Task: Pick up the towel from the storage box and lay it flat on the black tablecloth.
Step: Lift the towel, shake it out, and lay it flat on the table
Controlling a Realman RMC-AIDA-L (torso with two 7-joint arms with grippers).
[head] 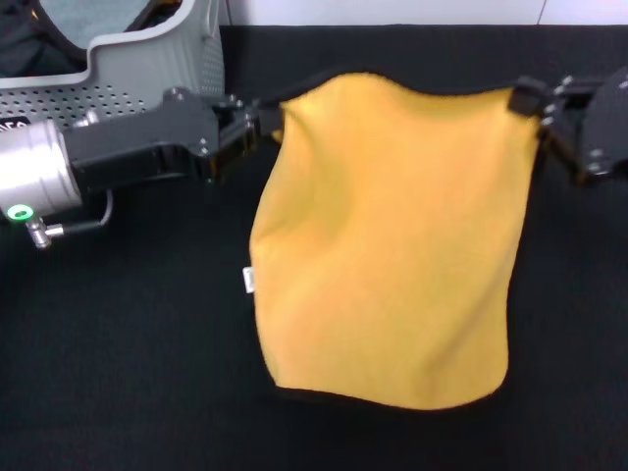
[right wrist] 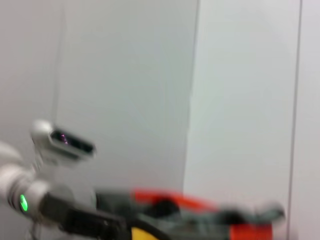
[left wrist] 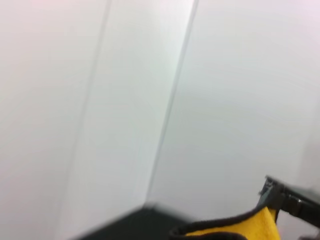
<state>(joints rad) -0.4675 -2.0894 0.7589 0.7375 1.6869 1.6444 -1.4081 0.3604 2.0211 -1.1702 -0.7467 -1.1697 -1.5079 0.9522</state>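
**Towel held up by two corners**

You see the towel [head: 388, 245] hanging in the air over the black cloth [head: 128, 373] on the table. The left gripper [head: 257, 128] is closed on one top corner. The right gripper [head: 535, 110] is closed on the other top corner. The top edge curves a little between them. The towel hangs down with soft folds, and its small white tag [head: 249, 281] shows on the left edge. The box [head: 147, 59] sits at the far left, behind the left arm, well apart from the towel.
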